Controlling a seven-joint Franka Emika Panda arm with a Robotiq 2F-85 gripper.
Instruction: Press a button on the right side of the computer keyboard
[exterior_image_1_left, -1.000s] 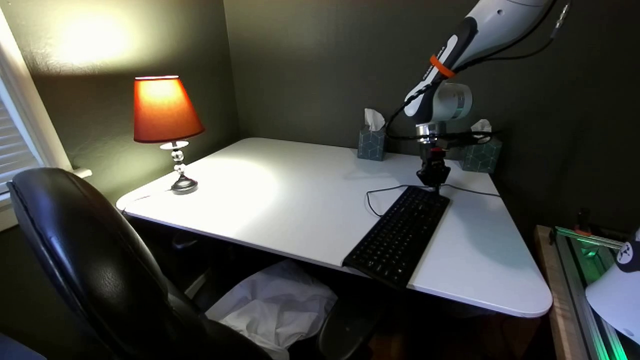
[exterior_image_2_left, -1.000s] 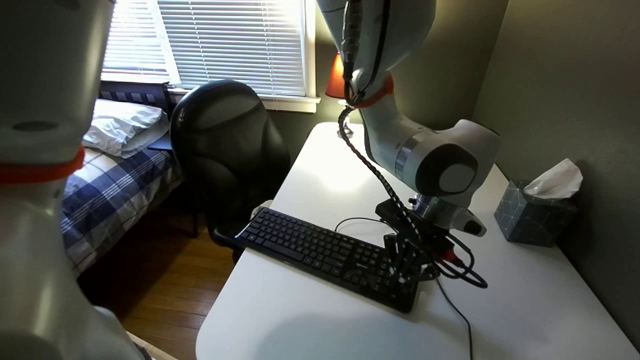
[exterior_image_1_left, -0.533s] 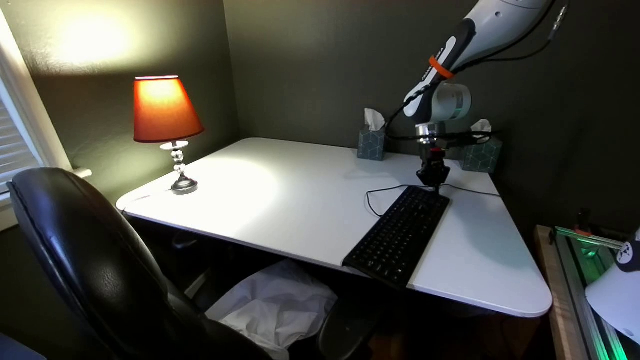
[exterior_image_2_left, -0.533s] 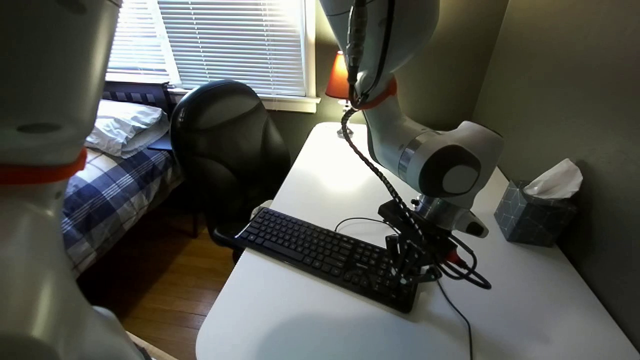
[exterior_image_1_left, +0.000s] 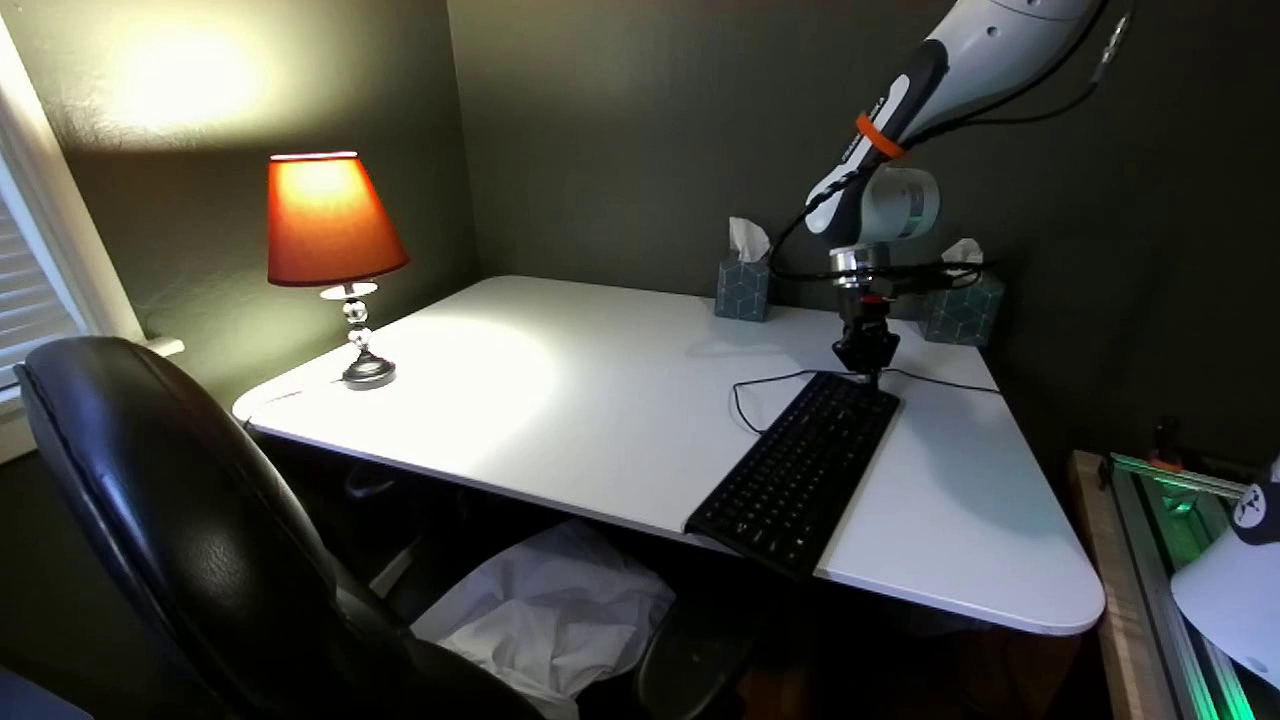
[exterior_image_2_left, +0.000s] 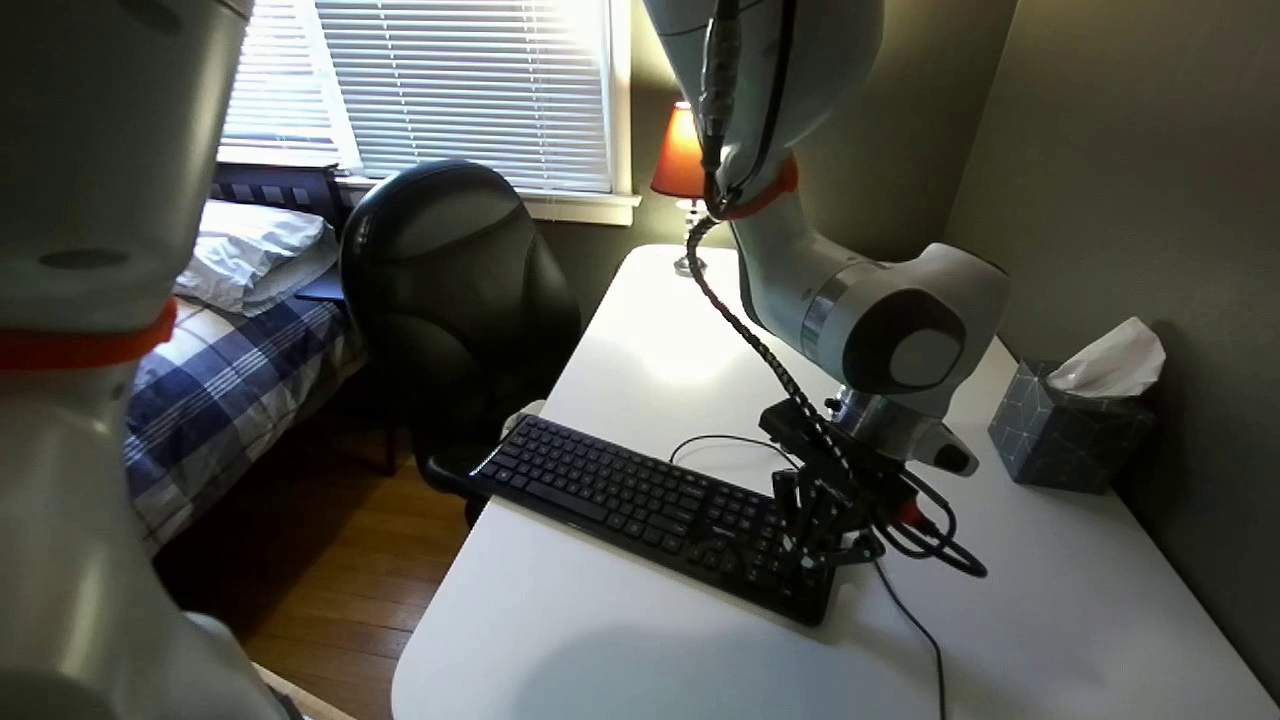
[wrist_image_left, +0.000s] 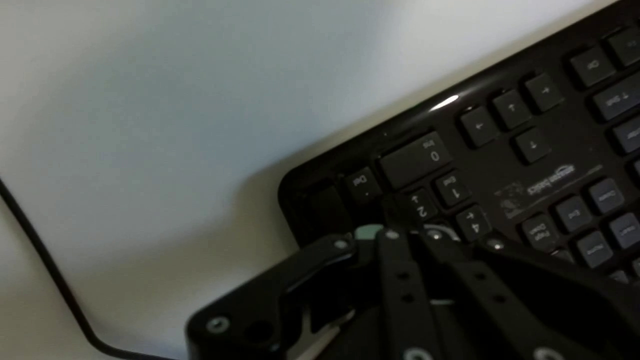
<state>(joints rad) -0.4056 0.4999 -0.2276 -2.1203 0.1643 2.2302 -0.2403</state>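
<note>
The long black keyboard (exterior_image_1_left: 800, 470) lies on the white desk (exterior_image_1_left: 600, 400), as both exterior views show (exterior_image_2_left: 620, 490). One end reaches the desk's front edge. In the wrist view the keyboard's number-pad end (wrist_image_left: 500, 170) shows, with the 0, 1, 2, 4 and Del keys readable. My gripper (wrist_image_left: 397, 212) points down over the number pad, its fingers together with nothing seen between them. In both exterior views the gripper (exterior_image_1_left: 873, 380) sits at the keyboard's far end, low over the keys (exterior_image_2_left: 803, 562). The fingers hide some number-pad keys. I cannot tell whether the tips touch a key.
A thin black cable (wrist_image_left: 45, 255) runs over the desk near the gripper. Two tissue boxes (exterior_image_1_left: 742, 290) stand at the back, one behind the arm (exterior_image_1_left: 962, 312). A lit red lamp (exterior_image_1_left: 330, 225) stands at the far side. A black chair (exterior_image_2_left: 450, 330) is at the front edge.
The arm's upper links have shifted slightly, to the right in an exterior view. The gripper has moved only a tiny bit and stays over the number pad. The keyboard has not moved.
</note>
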